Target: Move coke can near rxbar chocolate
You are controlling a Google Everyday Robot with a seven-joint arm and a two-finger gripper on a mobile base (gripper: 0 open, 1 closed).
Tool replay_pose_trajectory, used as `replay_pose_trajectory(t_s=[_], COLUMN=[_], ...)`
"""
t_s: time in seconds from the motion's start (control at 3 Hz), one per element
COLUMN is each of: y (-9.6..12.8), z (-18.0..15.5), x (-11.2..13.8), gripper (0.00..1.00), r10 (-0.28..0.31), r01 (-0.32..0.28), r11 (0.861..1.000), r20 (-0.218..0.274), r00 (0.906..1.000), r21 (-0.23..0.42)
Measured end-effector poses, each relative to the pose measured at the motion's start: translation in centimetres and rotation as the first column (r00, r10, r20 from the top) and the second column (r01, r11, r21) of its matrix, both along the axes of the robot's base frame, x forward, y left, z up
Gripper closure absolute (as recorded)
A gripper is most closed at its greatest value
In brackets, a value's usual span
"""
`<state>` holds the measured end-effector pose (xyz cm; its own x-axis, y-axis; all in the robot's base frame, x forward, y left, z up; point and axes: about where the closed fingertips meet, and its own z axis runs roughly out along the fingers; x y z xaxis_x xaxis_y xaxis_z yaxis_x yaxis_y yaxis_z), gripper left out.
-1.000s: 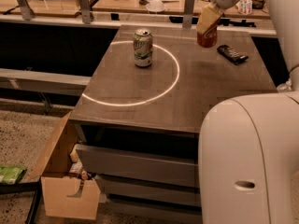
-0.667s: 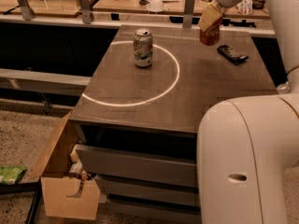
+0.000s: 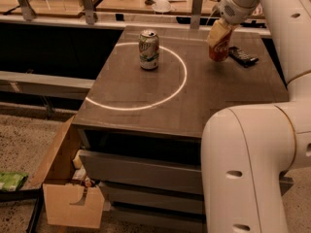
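Observation:
The red coke can [image 3: 219,51] is at the back right of the dark table [image 3: 146,89], tilted a little, with its base at or just above the tabletop. My gripper [image 3: 219,35] comes down from the upper right and is shut on the can's upper part. The rxbar chocolate [image 3: 243,57], a flat black bar, lies on the table just to the right of the can, a small gap apart.
A green-and-white soda can [image 3: 148,49] stands upright at the back centre, inside a bright light ring [image 3: 181,84]. My white arm and body [image 3: 252,169] fill the right foreground. Railing posts [image 3: 196,8] stand behind the table. A cardboard box [image 3: 68,198] sits on the floor at lower left.
My gripper has carried the coke can slightly right and then down towards the tabletop, ending beside the rxbar chocolate. The green-and-white can has not moved.

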<state>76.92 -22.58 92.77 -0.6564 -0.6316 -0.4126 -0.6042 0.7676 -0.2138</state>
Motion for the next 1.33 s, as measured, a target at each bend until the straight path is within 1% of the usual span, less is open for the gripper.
replay_pose_trajectory(t_s=[0.33, 0.67, 1.0, 1.33], y=[-0.67, -0.83, -0.74, -0.66], z=[-2.87, -3.27, -2.62, -2.74], x=[0.98, 1.38, 1.13, 0.91], gripper=[0.85, 0.62, 0.39, 0.15], r10=[-0.027, -0.033, -0.033, -0.033], r01=[0.027, 0.032, 0.033, 0.033], r11=[1.000, 0.999, 0.999, 0.999], r20=[-0.030, -0.036, -0.036, -0.036], r00=[0.9992, 0.9988, 0.9988, 0.9988], r21=[-0.006, -0.009, -0.009, -0.010])
